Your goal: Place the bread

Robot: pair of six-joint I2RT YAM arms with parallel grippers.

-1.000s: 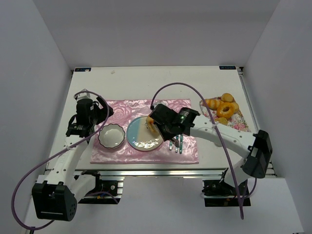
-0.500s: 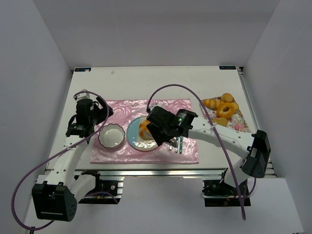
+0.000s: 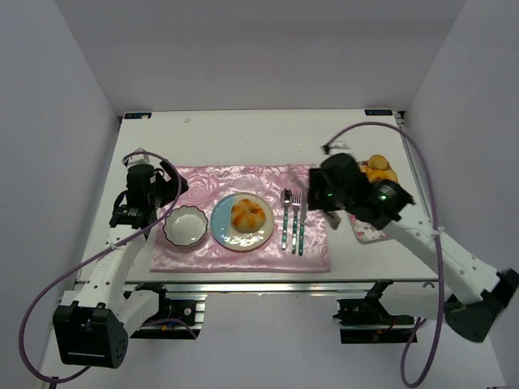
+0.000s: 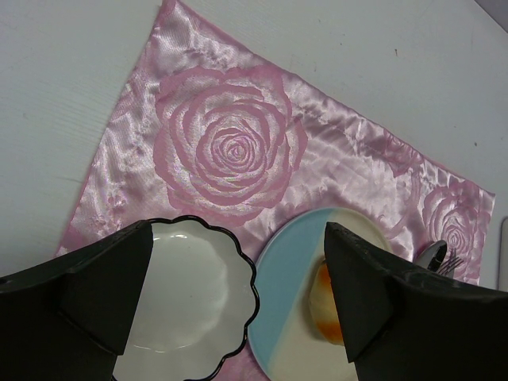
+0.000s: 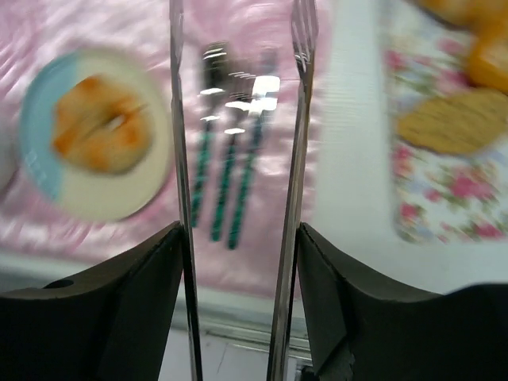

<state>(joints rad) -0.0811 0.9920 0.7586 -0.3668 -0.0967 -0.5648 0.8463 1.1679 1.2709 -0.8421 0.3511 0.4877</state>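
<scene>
bread (image 3: 249, 214) sits on the plate (image 3: 223, 228), on the cream part right by the blue part. plate is on the pink rose placemat (image 3: 211, 180) on the table (image 3: 243, 138), just right of the scalloped white bowl (image 3: 185, 226); in the left wrist view we see the two rims just beside each other, cannot tell if they touch. cutlery (image 3: 293, 220), three pieces with teal handles, lies in a row on the placemat just right of the plate, handles toward the near edge

right gripper (image 5: 238, 32): fingers apart, metal tongs held between them, clear of the bread. we see it held above the table between the placemat and the floral tray (image 3: 366, 232), well apart from the plate. right wrist view is blurred; it shows the plate with bread at left, cutlery between the fingers, tray at right with a flat brown piece (image 5: 454, 123) on it

pastries (image 3: 378, 172) sit at the far end of the tray, partly hidden by the right arm (image 3: 422, 235)

left gripper (image 4: 238, 254): fingers wide apart, empty, hanging over the far left corner of the placemat. we see it touching nothing
</scene>
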